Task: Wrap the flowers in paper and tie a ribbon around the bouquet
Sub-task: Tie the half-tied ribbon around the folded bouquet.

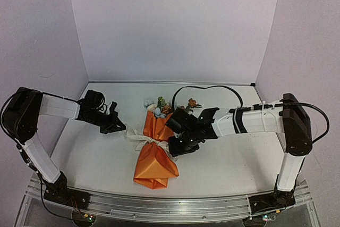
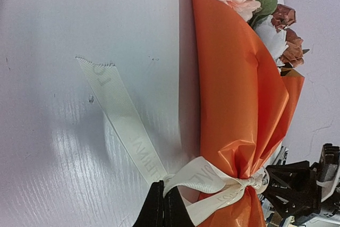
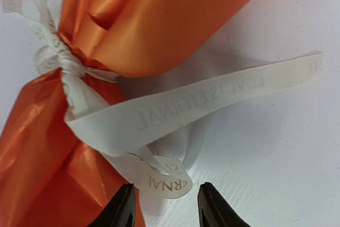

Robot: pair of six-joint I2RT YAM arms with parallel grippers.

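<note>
Plainly, the bouquet [image 1: 155,155] lies on the white table [image 1: 95,158] at the centre of the top view, its wide end towards the upper part of the frame and its folded foot towards the bottom. The flowers [image 1: 159,107], pale pink, light blue and rust with green leaves, stick out of the upper end of the orange paper [image 2: 239,104]. The cream ribbon [image 3: 212,97] circles the narrow waist of the paper and is drawn into a knot [image 3: 61,59] at the left of the right wrist view; one printed tail runs out flat towards the right edge of that frame, and a shorter end curls at lower centre. The left gripper [image 2: 162,206], at the bottom of its own view, has its fingers pressed together on the ribbon where a loop from the knot and a long tail meet. The right gripper [image 3: 169,208] sits just right of the bouquet's waist in the top view, its fingers apart and gripping nothing, with the curled ribbon end lying just above the gap between them
</note>
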